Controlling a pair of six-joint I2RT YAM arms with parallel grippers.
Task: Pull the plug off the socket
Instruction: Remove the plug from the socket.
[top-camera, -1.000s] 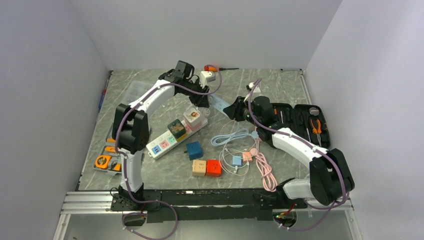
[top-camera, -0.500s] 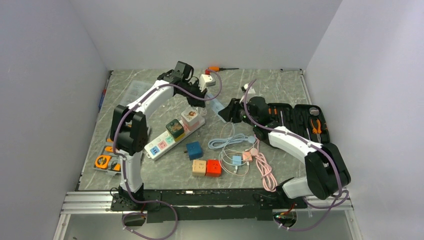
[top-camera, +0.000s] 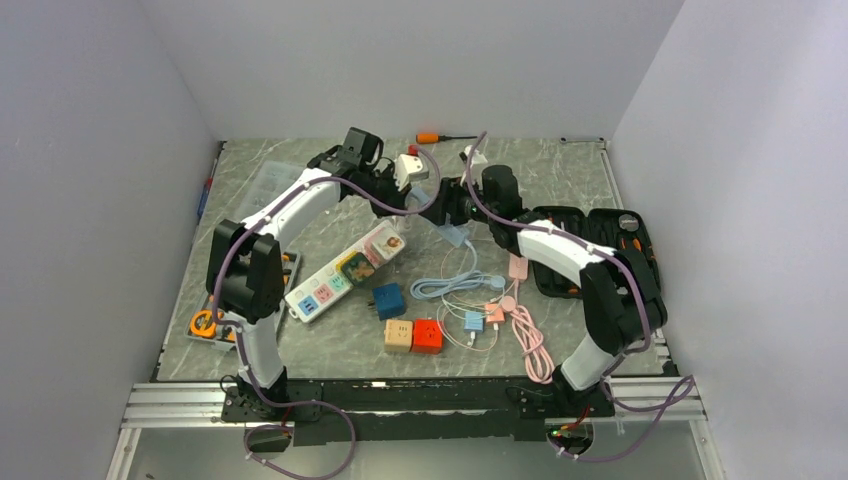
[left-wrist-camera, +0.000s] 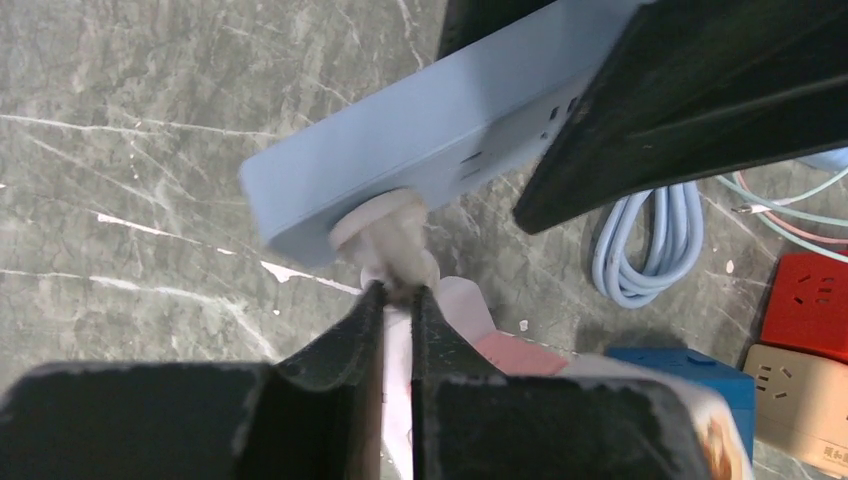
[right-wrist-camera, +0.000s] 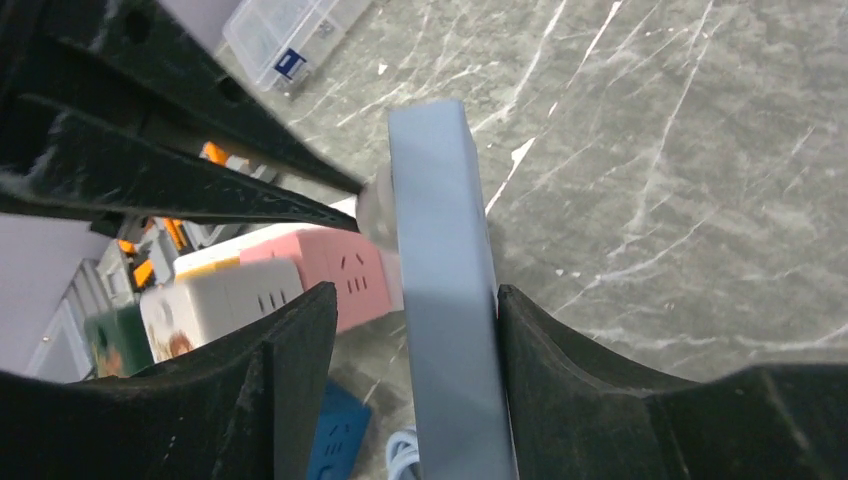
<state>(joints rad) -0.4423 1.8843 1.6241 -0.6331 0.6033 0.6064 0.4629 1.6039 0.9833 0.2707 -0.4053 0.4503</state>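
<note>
Right at the tips of the left gripper (left-wrist-camera: 398, 292), clamped shut on the white plug (left-wrist-camera: 385, 218) to draw it straight back. Just beyond those tips, seated in the blue socket (left-wrist-camera: 400, 150), not yet pulled free. Farther out, straddled by the right gripper (right-wrist-camera: 412, 300) with jaws parted and slack on one side, apparently to brace against the pull.

White round plug (left-wrist-camera: 385, 222) seated in pale blue socket strip (left-wrist-camera: 420, 140), strip tilted
</note>
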